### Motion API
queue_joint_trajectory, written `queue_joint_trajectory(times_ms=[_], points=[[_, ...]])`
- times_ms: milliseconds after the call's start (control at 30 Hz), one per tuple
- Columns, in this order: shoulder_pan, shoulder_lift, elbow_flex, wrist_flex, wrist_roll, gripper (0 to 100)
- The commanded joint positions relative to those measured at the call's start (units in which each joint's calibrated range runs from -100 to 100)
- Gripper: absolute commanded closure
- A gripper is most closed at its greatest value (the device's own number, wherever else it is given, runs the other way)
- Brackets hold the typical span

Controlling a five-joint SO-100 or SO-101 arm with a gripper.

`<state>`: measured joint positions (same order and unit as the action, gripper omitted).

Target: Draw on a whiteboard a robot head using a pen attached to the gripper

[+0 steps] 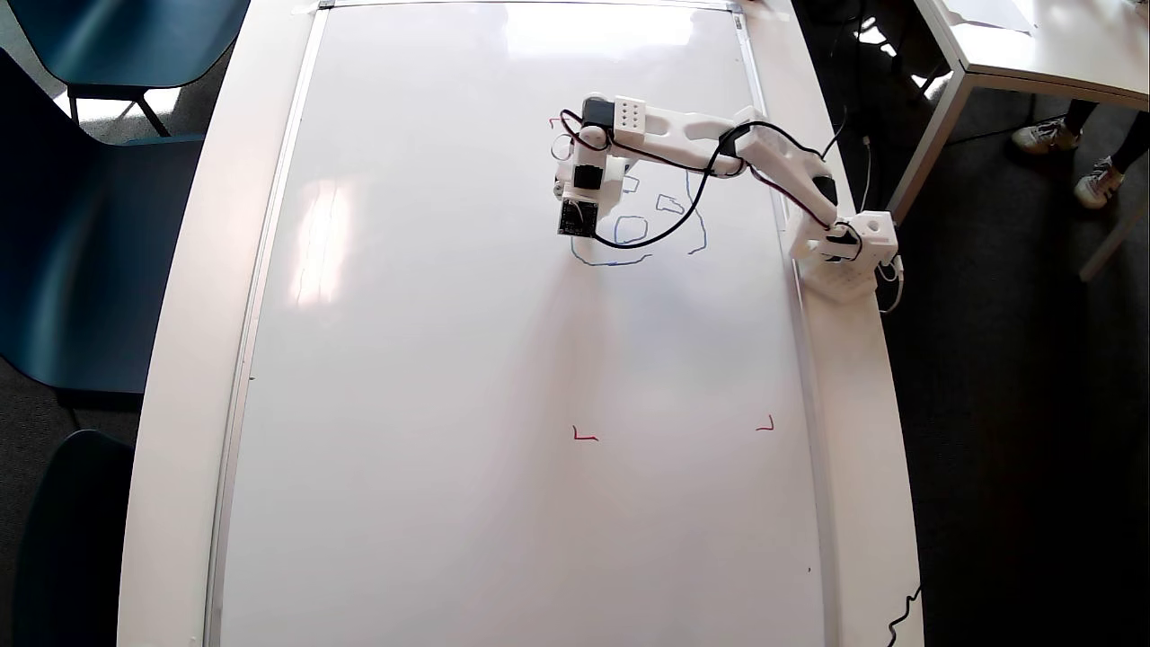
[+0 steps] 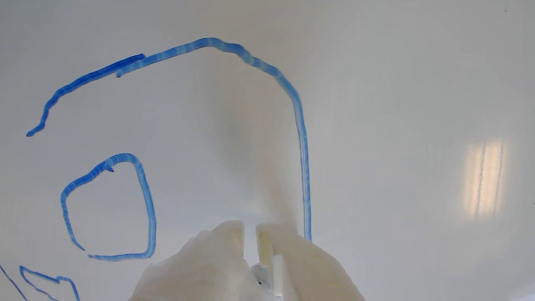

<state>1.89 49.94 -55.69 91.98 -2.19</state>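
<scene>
Tool [image 2: 250, 228] over the head's [image 1: 633, 229] left side in overhead view, gripper shut; pen not discernible, grip on one cannot be confirmed. Held close above whiteboard [image 1: 431, 377].

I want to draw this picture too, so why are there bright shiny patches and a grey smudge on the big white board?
In the overhead view, window light glares off the glossy white whiteboard near its top edge and left side. In the wrist view, another pale reflection sits at the right, a soft grey shadow rises above the blurry white plastic gripper, and the blue hand-drawn robot head lines stay sharp.
</scene>
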Motion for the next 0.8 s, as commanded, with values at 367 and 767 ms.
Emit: queue_joint_trajectory(times_ms=[367,767], points=[[-0.5,2.3,-0.8,-2.6,0.2,99],[-0.4,3.9,-3.7,-3.3,0.3,99]])
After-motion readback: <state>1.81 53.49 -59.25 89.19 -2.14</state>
